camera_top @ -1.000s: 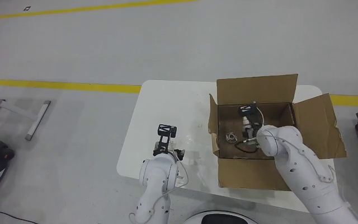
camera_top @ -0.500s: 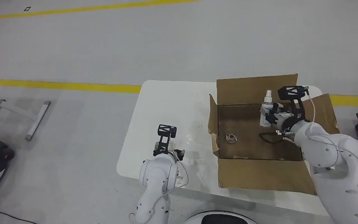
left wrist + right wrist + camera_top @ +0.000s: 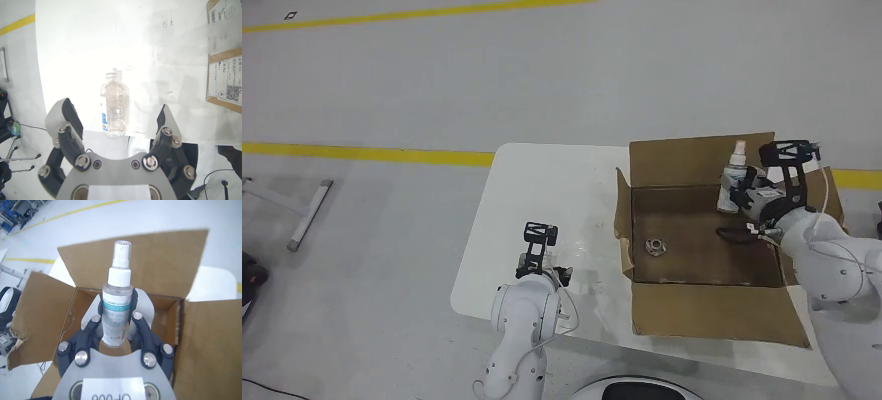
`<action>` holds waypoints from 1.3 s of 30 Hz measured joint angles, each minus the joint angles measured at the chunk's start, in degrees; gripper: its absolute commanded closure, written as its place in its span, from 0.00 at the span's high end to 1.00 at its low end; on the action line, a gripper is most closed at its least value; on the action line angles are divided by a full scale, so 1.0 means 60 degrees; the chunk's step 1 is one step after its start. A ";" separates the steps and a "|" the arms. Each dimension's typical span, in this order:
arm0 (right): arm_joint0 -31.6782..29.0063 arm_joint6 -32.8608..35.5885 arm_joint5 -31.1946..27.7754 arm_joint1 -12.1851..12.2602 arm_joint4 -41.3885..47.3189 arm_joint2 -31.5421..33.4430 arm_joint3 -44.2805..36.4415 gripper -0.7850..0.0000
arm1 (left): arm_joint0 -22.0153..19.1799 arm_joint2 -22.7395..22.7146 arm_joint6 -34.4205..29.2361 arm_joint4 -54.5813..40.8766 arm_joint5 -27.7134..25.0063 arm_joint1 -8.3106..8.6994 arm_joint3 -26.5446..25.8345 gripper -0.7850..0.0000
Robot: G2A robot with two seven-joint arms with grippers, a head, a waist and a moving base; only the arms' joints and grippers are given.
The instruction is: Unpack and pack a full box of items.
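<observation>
With the right gripper (image 3: 117, 304), clasped the spray bottle (image 3: 116, 289) round its lower body, fingers (image 3: 133, 300) pressed against the label, cap pointing away from the wrist. Held it clear above the box (image 3: 697, 160), over the far right corner of the opening, close to the back flap. Judged the step in hand to be unpacking, with the bottle lifted out but not yet set down. Judged the next move to call for carrying it past the box wall without snagging a flap, then lowering it base-first onto a bare part of the table (image 3: 542, 190). Noted one small metal part (image 3: 653, 244) on the box floor near its left wall. Had the right forearm bent over the box's right flap. Had the left gripper (image 3: 117, 109) spread wide, grasping nothing, above a clear plastic bottle (image 3: 114, 98) at the table's near edge; could not tell whether it was upright or lying.
</observation>
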 measured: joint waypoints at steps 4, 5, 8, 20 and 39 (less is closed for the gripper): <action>-0.0064 -0.0228 -0.0050 0.0104 -0.0063 0.1234 -0.0790 0.00 | 0.0000 0.0000 0.0000 0.0000 0.0000 0.0000 0.0000 1.00; -0.0130 -0.0250 -0.0076 0.0132 -0.0017 0.1650 -0.0965 0.00 | 0.0000 0.0000 0.0000 0.0000 0.0000 0.0000 0.0000 1.00; -0.0422 -0.0169 -0.0191 0.0189 0.0276 0.2664 -0.1247 0.00 | 0.0000 0.0000 0.0000 0.0000 0.0000 0.0000 0.0000 1.00; -0.2486 0.0412 -0.0268 0.0256 0.0013 0.5175 -0.1055 0.00 | 0.0000 0.0000 0.0000 0.0000 0.0000 0.0000 0.0000 1.00; -0.5859 0.1087 -0.1243 0.0051 -0.0894 0.4238 -0.0532 0.00 | 0.0000 0.0000 0.0000 0.0000 0.0000 0.0000 0.0000 1.00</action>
